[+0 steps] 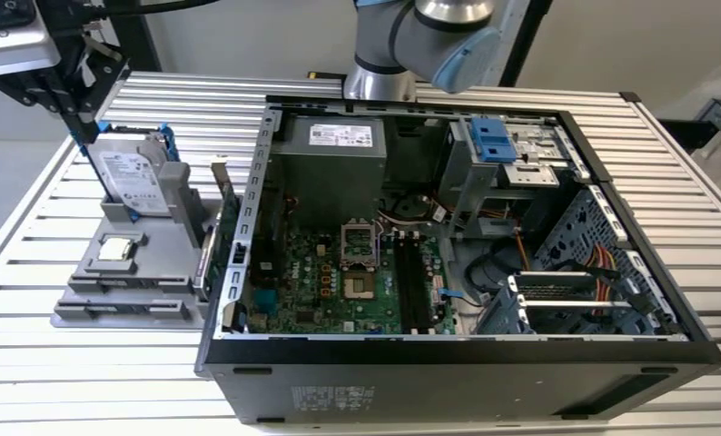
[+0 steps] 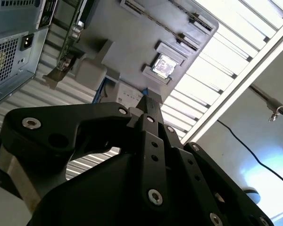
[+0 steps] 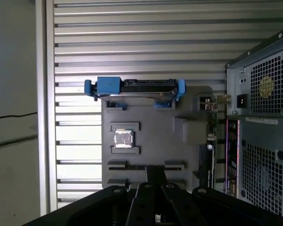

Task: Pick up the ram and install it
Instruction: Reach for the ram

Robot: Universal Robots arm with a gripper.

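Note:
The ram looks like a slim dark strip standing on edge in a long slot of the grey holder (image 1: 128,291), seen from above in the first wrist view (image 3: 132,166). My gripper (image 1: 84,127) hangs high above the holder's far end, over the hard drive, at the exterior view's left. In both wrist views its black fingers (image 3: 155,173) (image 2: 148,107) press together with nothing between them. The black motherboard slots (image 1: 411,282) lie inside the open computer case (image 1: 651,359).
On the grey holder (image 3: 188,155) stand a silver hard drive in a blue frame (image 1: 131,177) (image 3: 137,89) and a small square processor chip (image 1: 118,247) (image 3: 123,140) (image 2: 164,65). The case's rear panel (image 3: 262,117) rises beside the holder. The slatted table (image 1: 45,381) ends close to the holder.

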